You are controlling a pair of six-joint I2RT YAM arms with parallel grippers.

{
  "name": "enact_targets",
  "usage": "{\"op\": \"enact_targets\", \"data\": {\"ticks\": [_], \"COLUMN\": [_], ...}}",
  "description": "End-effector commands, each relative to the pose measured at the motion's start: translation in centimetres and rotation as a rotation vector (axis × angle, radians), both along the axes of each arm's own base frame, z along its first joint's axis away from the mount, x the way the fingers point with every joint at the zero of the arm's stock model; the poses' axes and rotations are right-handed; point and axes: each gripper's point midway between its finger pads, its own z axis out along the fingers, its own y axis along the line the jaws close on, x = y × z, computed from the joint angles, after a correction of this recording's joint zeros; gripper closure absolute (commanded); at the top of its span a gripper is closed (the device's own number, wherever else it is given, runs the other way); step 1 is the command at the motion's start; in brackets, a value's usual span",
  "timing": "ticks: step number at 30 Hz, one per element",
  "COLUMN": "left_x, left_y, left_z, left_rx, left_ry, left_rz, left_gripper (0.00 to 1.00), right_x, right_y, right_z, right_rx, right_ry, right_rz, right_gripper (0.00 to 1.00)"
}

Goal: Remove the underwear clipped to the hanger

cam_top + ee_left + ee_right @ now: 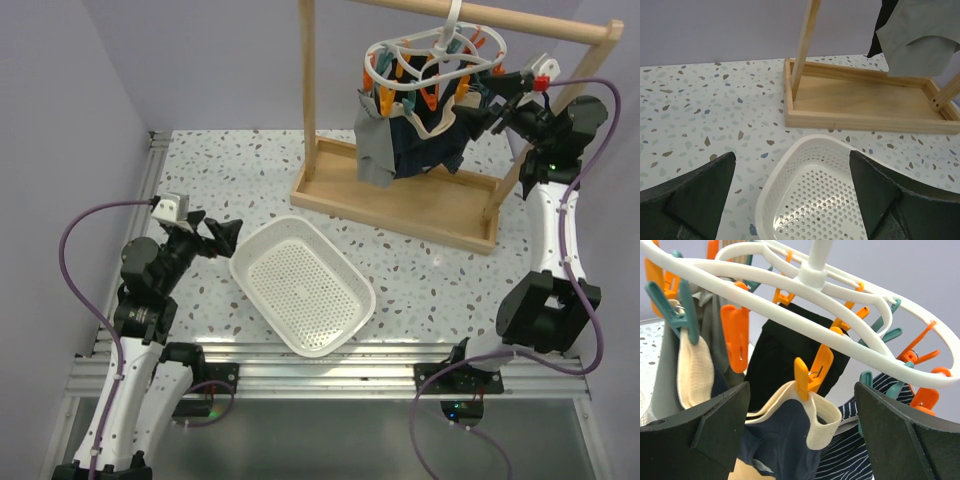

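The white oval hanger [425,60] hangs by its hook from the wooden rail, with orange and teal clips. Underwear hangs clipped below it: a grey piece [375,145], navy and black pieces [425,140]. In the right wrist view the hanger ring [840,295] is above, an orange clip [810,372] pinches the beige waistband [822,420] of the navy piece [775,440], with a black piece [785,355] and a striped piece [855,455] behind. My right gripper [480,105] is open right beside the garments, jaws either side of the waistband [800,415]. My left gripper [222,235] is open and empty, well above the table by the basket.
A white perforated basket [300,285] lies on the speckled table in front of the wooden rail frame, whose tray base [400,205] and posts stand at the back. The basket also shows in the left wrist view [790,165], with the wooden base [860,95] and the grey garment [920,45] beyond.
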Motion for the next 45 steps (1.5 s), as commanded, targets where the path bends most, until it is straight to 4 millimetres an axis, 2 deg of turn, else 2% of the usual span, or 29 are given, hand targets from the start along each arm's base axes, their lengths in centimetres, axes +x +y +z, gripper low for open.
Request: {"op": "enact_targets", "data": {"ticks": [1, 3, 8, 9, 14, 21, 22, 28, 35, 45], "left_x": [0.0, -0.1, -0.1, -0.1, 0.0, 0.2, 0.3, 0.4, 0.3, 0.0], "left_y": [-0.4, -0.4, -0.4, -0.4, -0.4, -0.6, -0.7, -0.8, -0.9, -1.0], "left_z": [1.5, 1.6, 1.5, 1.5, 1.4, 1.5, 1.5, 1.9, 1.9, 2.3], "left_rx": [-0.029, -0.029, -0.031, -0.032, -0.040, -0.051, -0.051, -0.055, -0.065, -0.073], "left_ry": [-0.050, -0.053, -0.050, -0.046, -0.043, -0.043, -0.043, -0.045, -0.044, -0.047], "left_rz": [-0.021, -0.021, -0.021, -0.020, -0.020, -0.029, -0.032, -0.038, -0.043, -0.044], "left_gripper": [0.00, 0.00, 0.00, 0.00, 0.00, 0.00, 0.00, 0.00, 0.00, 0.00], "right_x": [0.3, 0.8, 1.4, 1.7, 1.2, 1.3, 1.3, 1.8, 2.4, 2.1], "right_y": [0.2, 0.2, 0.1, 0.2, 0.7, 1.6, 1.9, 2.0, 2.4, 2.8], "right_z": [2.1, 1.6, 3.0, 2.7, 3.6, 3.1, 2.9, 3.2, 2.5, 2.3], "right_rx": [-0.030, -0.044, -0.042, -0.037, -0.006, -0.014, -0.022, 0.025, 0.045, 0.045], "right_ry": [-0.090, -0.096, -0.156, -0.146, -0.165, -0.166, -0.175, -0.162, -0.129, -0.118], "right_rz": [0.030, 0.048, 0.064, 0.075, 0.127, 0.186, 0.205, 0.220, 0.247, 0.282], "right_gripper": [0.12, 0.15, 0.17, 0.17, 0.18, 0.20, 0.23, 0.24, 0.25, 0.34]}}
